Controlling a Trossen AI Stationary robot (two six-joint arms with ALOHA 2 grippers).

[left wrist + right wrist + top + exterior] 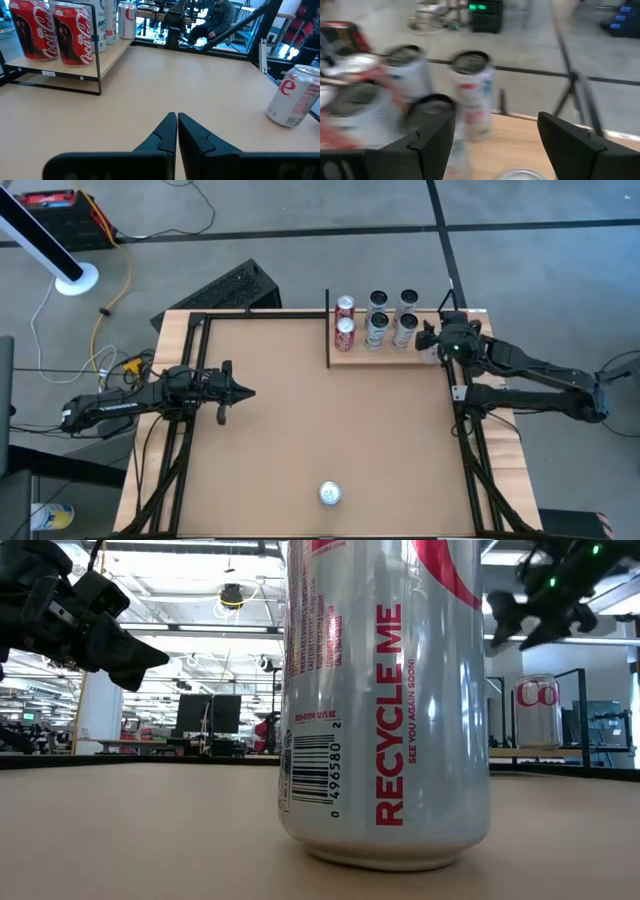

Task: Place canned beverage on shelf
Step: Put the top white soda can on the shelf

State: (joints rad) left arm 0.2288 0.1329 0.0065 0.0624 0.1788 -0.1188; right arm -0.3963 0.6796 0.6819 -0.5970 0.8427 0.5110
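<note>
The shelf (400, 356) lies at the table's far right, with a black upright bar (328, 330) on its left end. Two red cans (345, 320) and several silver cans (392, 315) stand on it. A silver canned beverage (330, 494) stands upright on the table near the front edge, and fills the low view (385, 700). My right gripper (495, 145) hovers open over the shelf's right end, where a silver can top (520, 175) shows just below, between its fingers and apart from them. My left gripper (177, 122) is shut over the table's left part, pointing level.
Black frame rails (190, 430) run along the table's left and right sides. A black box (235, 288) lies on the floor beyond the far left corner. The wide middle of the tabletop (330, 420) lies between the shelf and the lone can.
</note>
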